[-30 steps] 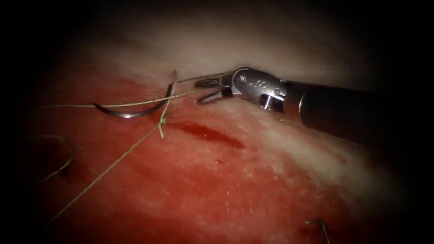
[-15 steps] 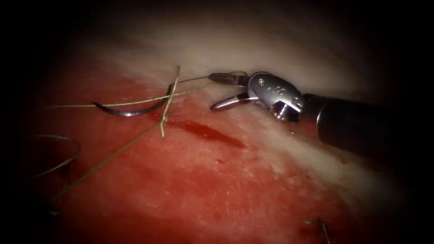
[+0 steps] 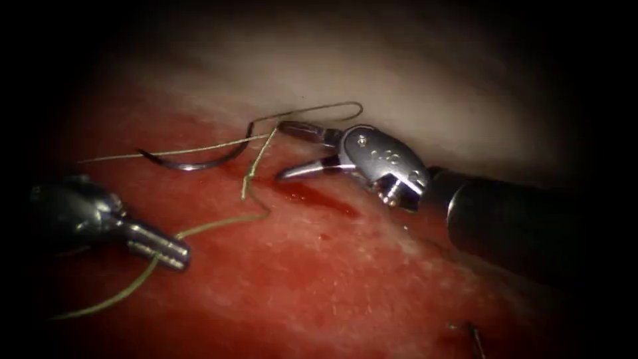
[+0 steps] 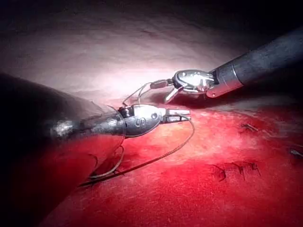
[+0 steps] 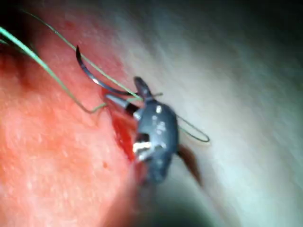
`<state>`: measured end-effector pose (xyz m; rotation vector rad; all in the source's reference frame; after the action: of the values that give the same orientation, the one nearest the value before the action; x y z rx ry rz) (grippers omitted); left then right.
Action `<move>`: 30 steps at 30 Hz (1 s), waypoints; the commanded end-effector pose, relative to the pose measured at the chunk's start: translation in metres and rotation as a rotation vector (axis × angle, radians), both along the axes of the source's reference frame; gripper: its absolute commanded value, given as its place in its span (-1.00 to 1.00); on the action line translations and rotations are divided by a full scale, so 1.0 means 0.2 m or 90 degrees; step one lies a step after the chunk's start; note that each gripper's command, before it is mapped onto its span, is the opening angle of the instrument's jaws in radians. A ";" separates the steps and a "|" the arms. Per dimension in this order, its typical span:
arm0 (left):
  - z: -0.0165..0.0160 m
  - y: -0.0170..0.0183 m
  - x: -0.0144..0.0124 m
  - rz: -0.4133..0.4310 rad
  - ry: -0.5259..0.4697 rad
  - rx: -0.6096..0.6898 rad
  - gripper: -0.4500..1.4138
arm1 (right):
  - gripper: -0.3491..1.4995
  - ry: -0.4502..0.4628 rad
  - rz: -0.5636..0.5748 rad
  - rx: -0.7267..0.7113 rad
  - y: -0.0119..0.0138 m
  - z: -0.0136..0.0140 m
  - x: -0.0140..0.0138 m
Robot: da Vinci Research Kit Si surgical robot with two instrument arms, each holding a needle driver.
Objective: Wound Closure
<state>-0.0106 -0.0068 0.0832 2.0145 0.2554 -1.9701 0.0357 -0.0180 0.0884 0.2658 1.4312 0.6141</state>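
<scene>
right tool [image 3: 292, 149] jaws apart, holding nothing; left tool [image 3: 174, 252] clamped on thread [image 3: 219, 224]. needle [image 3: 193, 161] lying loose on tissue [image 3: 345, 292], left of cut [image 3: 312, 196]. imo keep thread tension gentle

Curved dark needle [image 3: 193, 161] lies flat on red-stained tissue [image 3: 345, 286], left of cut [image 3: 312, 196], held by neither tool, not in tissue. Olive thread [image 3: 219, 223] runs from needle's right end, loops above cut, trails down-left across tissue. Cut short, dark, wet.
</scene>
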 end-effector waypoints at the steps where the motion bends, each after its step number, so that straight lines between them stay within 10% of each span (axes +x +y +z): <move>1: 0.005 0.002 -0.001 -0.003 0.002 0.001 -1.00 | 0.54 0.004 -0.003 -0.005 0.002 0.000 0.008; 10: 0.019 0.020 0.002 0.000 -0.007 -0.014 -1.00 | 0.51 0.014 -0.037 -0.028 -0.011 0.013 0.031; 30: 0.096 0.053 0.001 -0.022 0.086 -0.032 -1.00 | 0.40 0.085 -0.075 -0.040 -0.018 0.006 0.025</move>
<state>-0.0103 0.0035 0.1023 1.8686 0.2025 -2.1169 0.0398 -0.0218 0.0891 0.3426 1.5473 0.4693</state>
